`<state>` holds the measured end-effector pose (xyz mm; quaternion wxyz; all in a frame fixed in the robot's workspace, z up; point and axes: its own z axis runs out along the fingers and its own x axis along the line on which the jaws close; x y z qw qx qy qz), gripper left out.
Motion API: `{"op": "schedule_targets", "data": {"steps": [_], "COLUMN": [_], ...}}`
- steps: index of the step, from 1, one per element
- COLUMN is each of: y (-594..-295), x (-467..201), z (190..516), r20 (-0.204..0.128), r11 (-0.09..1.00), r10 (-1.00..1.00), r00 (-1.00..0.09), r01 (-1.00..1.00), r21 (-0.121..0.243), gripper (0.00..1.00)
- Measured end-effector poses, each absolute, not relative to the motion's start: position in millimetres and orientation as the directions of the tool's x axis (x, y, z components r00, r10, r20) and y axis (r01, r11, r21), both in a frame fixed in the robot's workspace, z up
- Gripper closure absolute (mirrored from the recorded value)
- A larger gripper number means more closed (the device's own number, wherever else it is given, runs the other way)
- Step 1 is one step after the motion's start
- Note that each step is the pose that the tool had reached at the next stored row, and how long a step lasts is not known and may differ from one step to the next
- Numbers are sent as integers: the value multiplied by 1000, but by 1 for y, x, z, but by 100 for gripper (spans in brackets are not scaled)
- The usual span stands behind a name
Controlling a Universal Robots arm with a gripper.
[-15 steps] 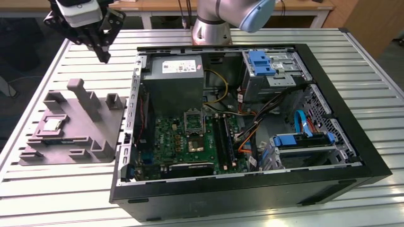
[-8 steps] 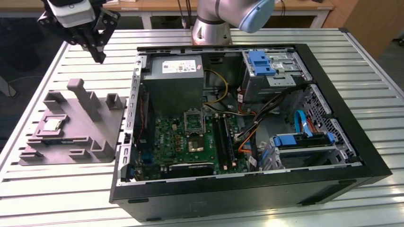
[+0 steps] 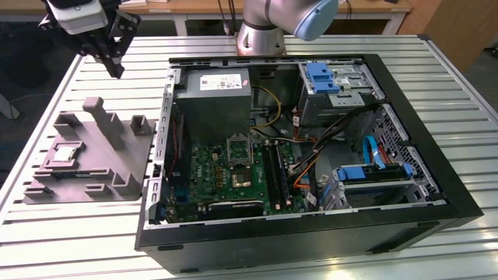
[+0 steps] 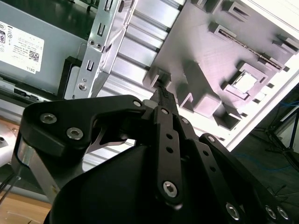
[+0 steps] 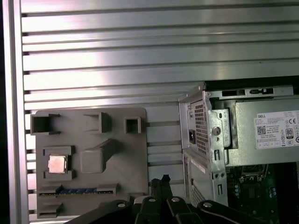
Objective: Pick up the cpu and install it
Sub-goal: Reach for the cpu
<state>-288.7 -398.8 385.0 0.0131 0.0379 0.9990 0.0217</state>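
Observation:
The cpu (image 3: 64,153) is a small silvery square lying flat in a recess of the grey plastic tray (image 3: 93,175), at the exterior view's left. Both wrist views show the cpu (image 4: 244,83) (image 5: 57,164) seated in the tray (image 4: 205,56) (image 5: 126,158). My gripper (image 3: 116,71) hangs high above the table, beyond the tray's far edge and well away from the cpu. Its black fingers (image 4: 163,95) (image 5: 161,183) are shut with nothing between them. The green motherboard (image 3: 210,169) with its metal-framed socket (image 3: 242,174) lies inside the open computer case.
The open black computer case (image 3: 420,175) takes up the middle and the exterior view's right of the slatted metal table (image 3: 78,233). Inside are a grey power supply (image 3: 214,99), blue drive brackets (image 3: 321,76) and cables. Upright posts (image 3: 105,119) rise from the tray.

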Motion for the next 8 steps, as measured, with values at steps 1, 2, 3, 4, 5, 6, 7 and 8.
{"op": "schedule_targets", "data": {"steps": [1, 2, 3, 4, 5, 6, 7, 8], "y": [-399, -399, -399, -399, -399, -399, -399, -399], "x": [-290, -291, -292, -293, -294, -295, -296, -297], "z": [385, 385, 385, 385, 385, 385, 385, 385], "r20": [-24, -24, -25, -25, -24, -24, -24, -24], "r11": [996, 996, 996, 996, 996, 996, 996, 996], "r10": [76, 76, 76, 76, 76, 76, 76, 76], "r00": [-997, -997, -997, -997, -997, -997, -997, -997], "r01": [75, 75, 75, 75, 75, 75, 75, 75], "r21": [44, 44, 44, 44, 44, 44, 44, 44], "gripper": [89, 89, 89, 89, 89, 89, 89, 89]}}
